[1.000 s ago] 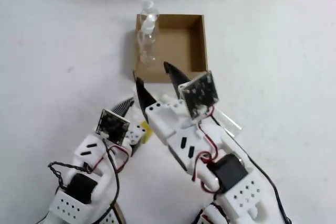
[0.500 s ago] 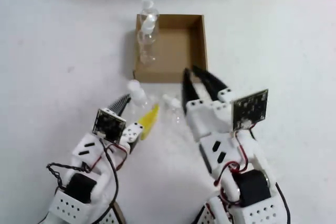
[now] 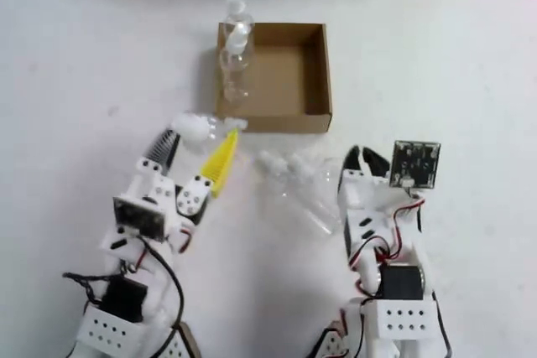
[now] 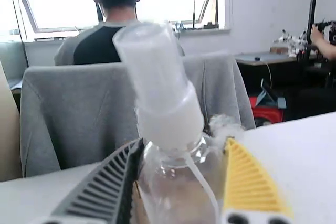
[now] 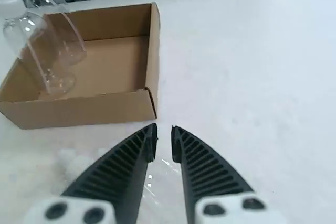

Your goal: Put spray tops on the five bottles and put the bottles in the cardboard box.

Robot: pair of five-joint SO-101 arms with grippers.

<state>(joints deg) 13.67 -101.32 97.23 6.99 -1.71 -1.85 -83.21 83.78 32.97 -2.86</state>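
Observation:
My left gripper [image 3: 201,134] is shut on a clear bottle [image 3: 204,128] with a white spray top, just off the front left corner of the cardboard box [image 3: 317,73]. In the left wrist view the bottle [image 4: 167,106] stands upright between the grey and yellow fingers of that gripper [image 4: 184,145]. Two capped bottles [image 3: 235,56] lean at the box's left side. Loose clear bottles [image 3: 295,175] lie on the table in front of the box. My right gripper [image 3: 362,157] sits to their right, nearly shut and holding nothing [image 5: 162,128].
The white table [image 3: 436,64] spreads wide on both sides of the box. The box interior [image 5: 110,61] is bare to the right of the two bottles [image 5: 50,51]. A grey chair back [image 4: 68,108] stands beyond the table's far edge.
My right arm has pulled back to the right, away from the box front, and its fingers have nearly closed. My left gripper has swung forward toward the box corner with the capped bottle.

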